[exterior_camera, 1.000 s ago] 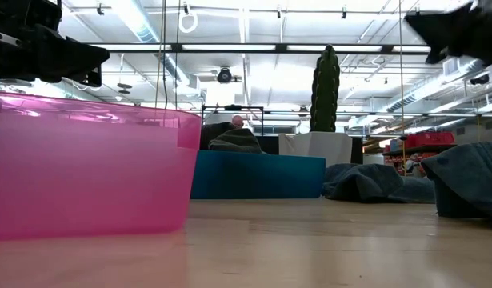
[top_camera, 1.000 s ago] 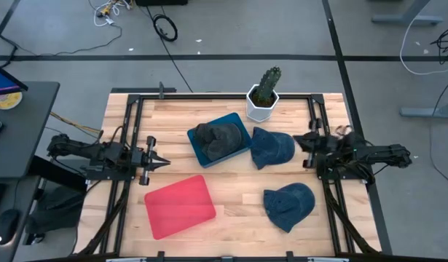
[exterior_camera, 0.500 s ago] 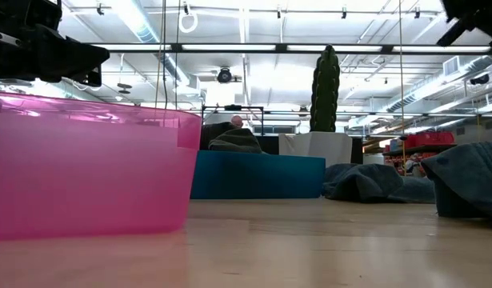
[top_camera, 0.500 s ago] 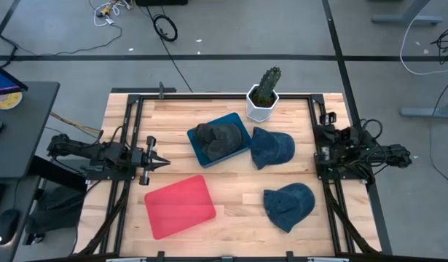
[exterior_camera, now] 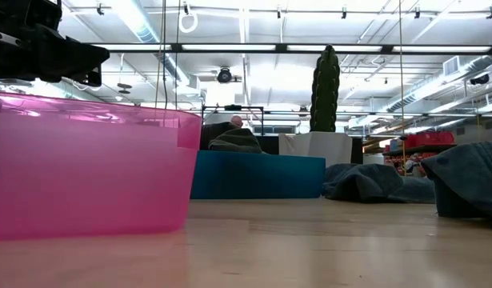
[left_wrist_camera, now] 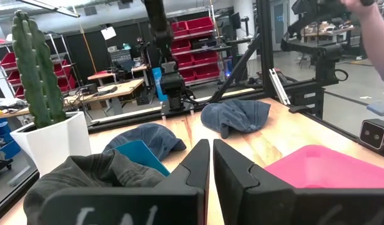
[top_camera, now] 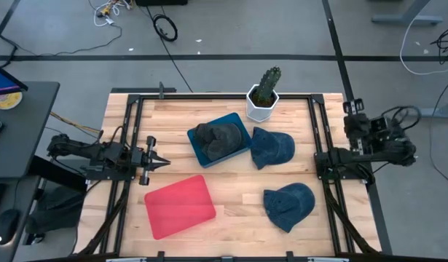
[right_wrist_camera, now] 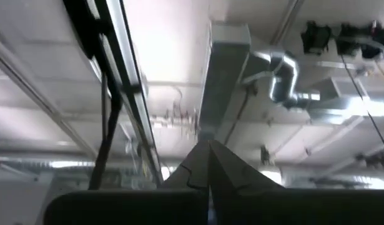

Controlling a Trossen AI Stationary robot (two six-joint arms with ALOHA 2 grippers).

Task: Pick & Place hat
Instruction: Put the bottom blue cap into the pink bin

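Light wooden bench [top_camera: 231, 196] of pale planks, edged by a black metal frame [top_camera: 209, 97]. Resting directly on it: a red tray [top_camera: 179, 206] at the front left, a blue tray [top_camera: 238, 125] near the middle, a white pot [top_camera: 261, 106] with a cactus at the back edge. Two blue hats on the bare wood: one hat [top_camera: 272, 148] just beside the blue tray, another hat [top_camera: 289, 204] nearer the front right.

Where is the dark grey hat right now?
In the high view, the dark grey hat sits in the blue rectangular bin at table centre, just left of a blue denim cap.
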